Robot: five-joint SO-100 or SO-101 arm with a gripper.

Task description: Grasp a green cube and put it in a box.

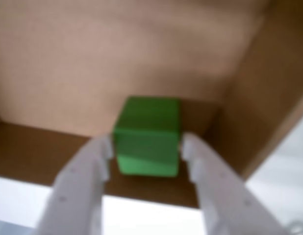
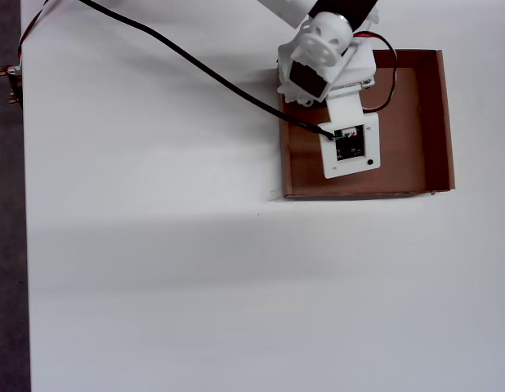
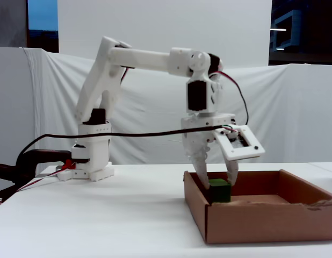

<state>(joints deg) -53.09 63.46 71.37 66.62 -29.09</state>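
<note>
The green cube (image 1: 147, 134) sits between my gripper's (image 1: 146, 146) two white fingers, which press on its left and right sides. It is low inside the brown cardboard box (image 1: 141, 49), close to a corner where two walls meet. In the fixed view the gripper (image 3: 218, 184) points straight down into the box (image 3: 262, 220), with the cube (image 3: 220, 192) at its tips, at or just above the floor. In the overhead view the arm's wrist and camera mount cover the cube and fingers. There only the box (image 2: 436, 122) shows beneath them.
The arm's base (image 3: 93, 166) stands on the white table (image 2: 154, 269), left of the box. A black cable (image 2: 195, 61) runs across the table to the wrist. A dark strip (image 2: 6, 245) marks the table's left edge in the overhead view. White cloth hangs behind.
</note>
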